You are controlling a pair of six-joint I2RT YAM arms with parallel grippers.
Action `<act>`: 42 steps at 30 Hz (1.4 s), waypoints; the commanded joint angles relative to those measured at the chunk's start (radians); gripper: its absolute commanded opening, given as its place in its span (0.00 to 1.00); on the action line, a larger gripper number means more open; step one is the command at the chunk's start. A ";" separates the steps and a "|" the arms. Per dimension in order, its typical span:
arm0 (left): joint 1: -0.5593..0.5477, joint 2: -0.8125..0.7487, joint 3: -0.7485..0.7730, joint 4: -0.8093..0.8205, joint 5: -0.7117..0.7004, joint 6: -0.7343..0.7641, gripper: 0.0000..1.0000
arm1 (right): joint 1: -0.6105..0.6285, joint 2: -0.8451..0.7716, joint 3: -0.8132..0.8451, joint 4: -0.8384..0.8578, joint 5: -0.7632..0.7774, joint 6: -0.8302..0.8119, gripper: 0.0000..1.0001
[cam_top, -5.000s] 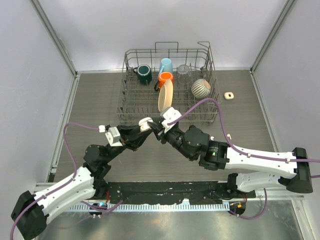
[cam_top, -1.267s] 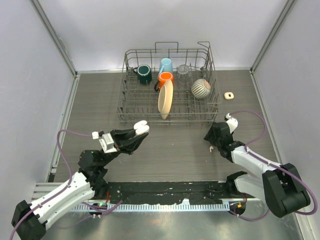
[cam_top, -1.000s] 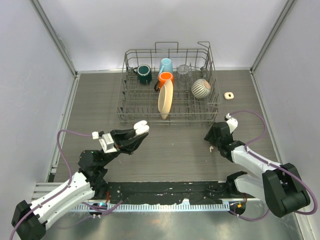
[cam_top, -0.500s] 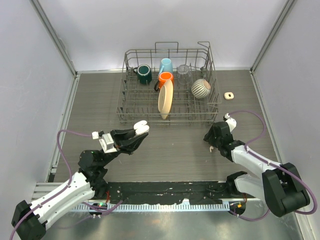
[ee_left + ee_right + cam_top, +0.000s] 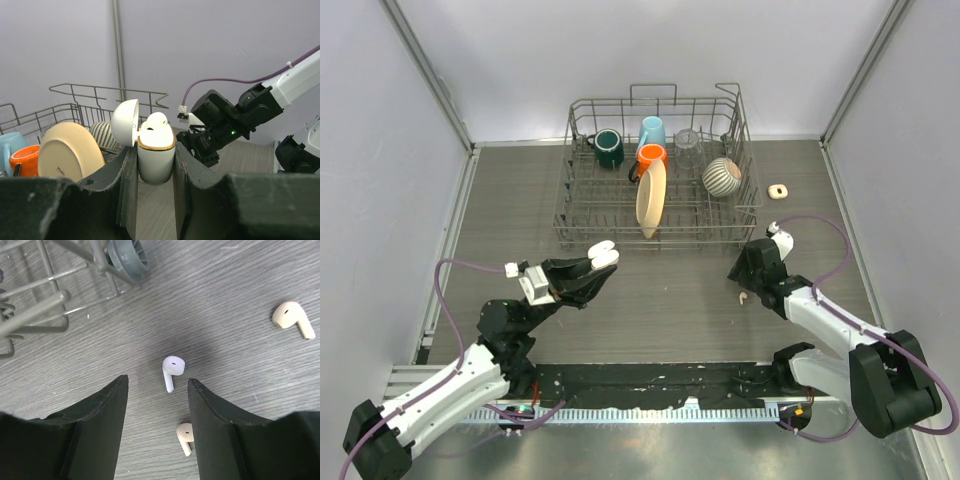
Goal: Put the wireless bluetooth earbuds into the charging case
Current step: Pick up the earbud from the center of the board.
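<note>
My left gripper [image 5: 598, 264] is shut on a white charging case [image 5: 604, 252] with a gold rim, held above the table. Its lid is open and one white earbud [image 5: 156, 120] sits inside the case [image 5: 156, 157]. My right gripper [image 5: 157, 379] is open, low over the table's right side [image 5: 746, 276]. A white earbud [image 5: 173, 367] lies on the table just beyond its fingertips, in line with the gap. A cream earbud [image 5: 184, 436] lies between the fingers, nearer the right one. Another cream earbud [image 5: 291, 318] lies apart at the right. One earbud [image 5: 744, 297] shows in the top view.
A wire dish rack [image 5: 570, 190] stands at the back with mugs, a tan plate [image 5: 650, 195] and a striped bowl [image 5: 722, 177]; its near corner [image 5: 50, 305] is close left of my right gripper. A small cream case [image 5: 778, 190] lies right of the rack.
Five seconds ago my right gripper was at the case by the left gripper; it has swung right and down to the earbuds. In the last second it shifted slightly. The left arm is still.
</note>
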 commanded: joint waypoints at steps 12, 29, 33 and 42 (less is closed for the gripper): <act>0.002 0.010 0.031 0.033 -0.017 0.012 0.00 | -0.003 0.084 0.113 -0.055 0.091 -0.054 0.51; 0.002 0.021 0.033 0.040 -0.018 0.012 0.00 | -0.003 0.147 0.137 -0.052 0.091 -0.011 0.44; 0.002 0.021 0.034 0.043 -0.020 0.010 0.00 | -0.003 0.162 0.137 -0.044 0.096 -0.005 0.43; 0.002 0.012 0.030 0.038 -0.023 0.012 0.00 | -0.003 0.176 0.131 -0.046 0.132 0.004 0.41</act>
